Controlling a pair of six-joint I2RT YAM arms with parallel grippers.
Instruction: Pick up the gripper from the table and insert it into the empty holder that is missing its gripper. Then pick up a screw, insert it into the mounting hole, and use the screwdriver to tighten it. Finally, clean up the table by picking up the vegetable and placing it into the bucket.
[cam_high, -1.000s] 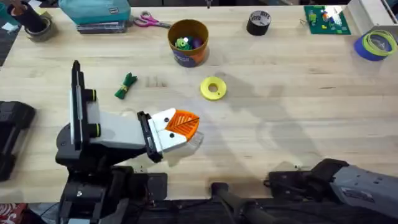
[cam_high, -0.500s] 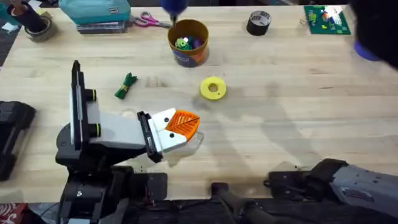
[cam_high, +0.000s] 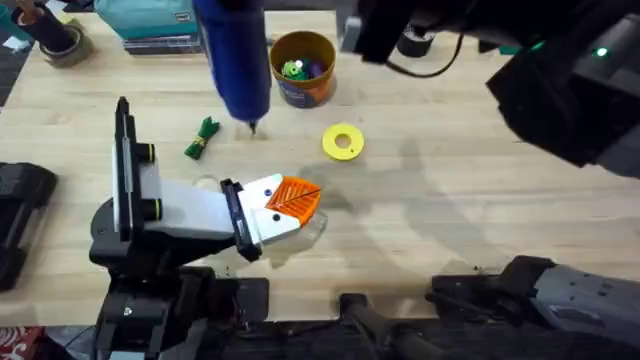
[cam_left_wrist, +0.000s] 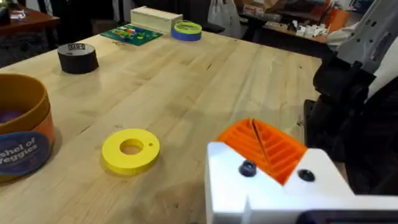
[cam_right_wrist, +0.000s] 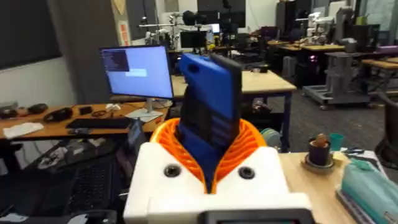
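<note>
The right gripper (cam_right_wrist: 208, 171) is clenched on the blue screwdriver (cam_high: 235, 55), which hangs bit-down high over the table, beyond the left gripper (cam_high: 290, 205). The left gripper holds nothing, low over the wood. The main risk is the swinging screwdriver bit striking the left arm, or the driver slipping in its pads because the grasp looks off-centre. The vegetable (cam_high: 202, 138) lies just beyond and left of the left gripper, near the bit's tip, and could be knocked aside. The bucket (cam_high: 303, 68) sits close beside the screwdriver and could be tipped.
</note>
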